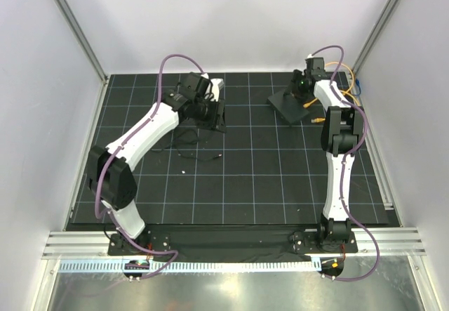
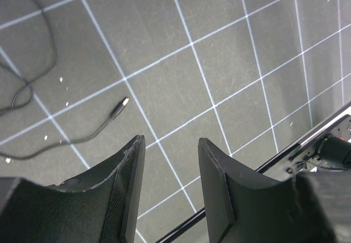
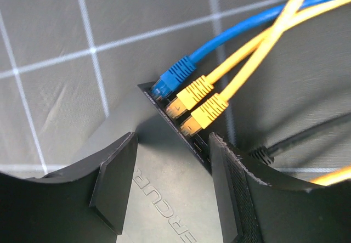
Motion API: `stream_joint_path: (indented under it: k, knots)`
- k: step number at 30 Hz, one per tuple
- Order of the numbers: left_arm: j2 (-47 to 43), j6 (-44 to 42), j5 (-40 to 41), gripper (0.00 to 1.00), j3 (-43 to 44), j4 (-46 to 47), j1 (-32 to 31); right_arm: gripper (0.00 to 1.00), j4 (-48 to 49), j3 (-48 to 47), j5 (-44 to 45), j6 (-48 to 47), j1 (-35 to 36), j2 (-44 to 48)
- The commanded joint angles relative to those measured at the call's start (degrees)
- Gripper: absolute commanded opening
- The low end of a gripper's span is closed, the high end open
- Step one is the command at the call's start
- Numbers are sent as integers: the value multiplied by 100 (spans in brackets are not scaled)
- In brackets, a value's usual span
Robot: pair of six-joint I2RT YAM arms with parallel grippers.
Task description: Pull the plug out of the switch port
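The switch [image 3: 170,193] is a flat matte-black box; in the top view [image 1: 289,104] it lies at the back right. Its edge ports hold a blue plug [image 3: 174,74] and two yellow plugs [image 3: 191,96] [image 3: 207,111], side by side. My right gripper [image 3: 171,144] is open just above the box, its fingers either side of the port edge and touching no plug; it also shows in the top view [image 1: 303,85]. My left gripper [image 2: 171,144] is open and empty above the mat; in the top view [image 1: 205,111] it is at the back left.
A thin black wire with a loose connector end [image 2: 122,106] lies on the mat near the left gripper. A black cable [image 3: 307,136] runs beside the switch. Blue and yellow cables [image 1: 347,76] trail to the back right corner. The frame rail [image 2: 307,144] lies at the mat's near edge.
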State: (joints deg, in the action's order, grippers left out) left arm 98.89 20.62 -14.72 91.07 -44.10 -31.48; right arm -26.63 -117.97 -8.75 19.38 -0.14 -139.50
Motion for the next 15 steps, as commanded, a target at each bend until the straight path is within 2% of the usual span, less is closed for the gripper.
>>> stream_joint_path:
  k: [1,6,15]
  knots:
    - [174,-15,-294,48,403,-3,-15,61,-526,213,-820,-399,111,125]
    - [289,-23,-321,47,517,-11,-112,58,-571,546,-1339,-803,111,160]
    - [350,47,-330,47,552,15,-191,56,-589,1302,-1726,-1375,111,546]
